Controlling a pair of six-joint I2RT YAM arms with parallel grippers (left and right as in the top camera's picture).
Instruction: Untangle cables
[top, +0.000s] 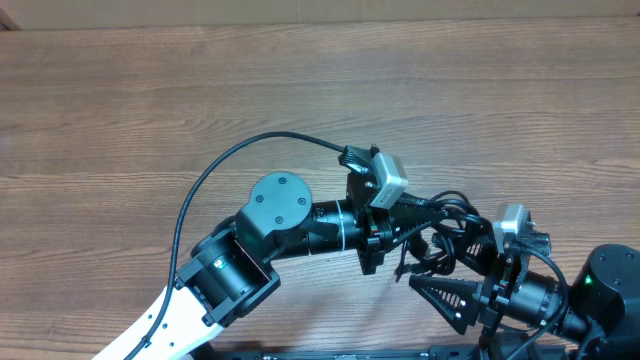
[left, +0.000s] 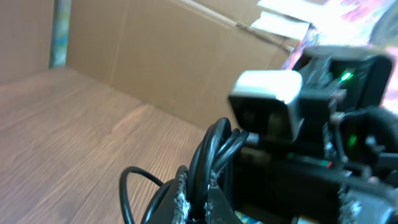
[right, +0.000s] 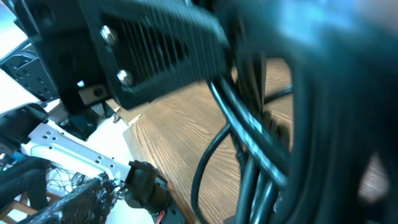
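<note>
The cables (top: 447, 228) are a tangle of thin black cords lifted between the two arms at the right front of the table. My left gripper (top: 405, 236) reaches into the bundle from the left. In the left wrist view its jaws (left: 198, 194) are shut on several black cords (left: 208, 152), with one loop (left: 127, 186) hanging free to the left. My right gripper (top: 430, 290) points left just below the bundle. The right wrist view shows cords (right: 249, 146) very close and blurred, and its jaws are hidden.
The wooden table (top: 150, 100) stretches to the left and back. A black wire (top: 215, 170) fixed to the left arm arcs over it. A cardboard wall (left: 155, 56) stands behind the table. The table's front edge (right: 155, 162) and a metal frame show below.
</note>
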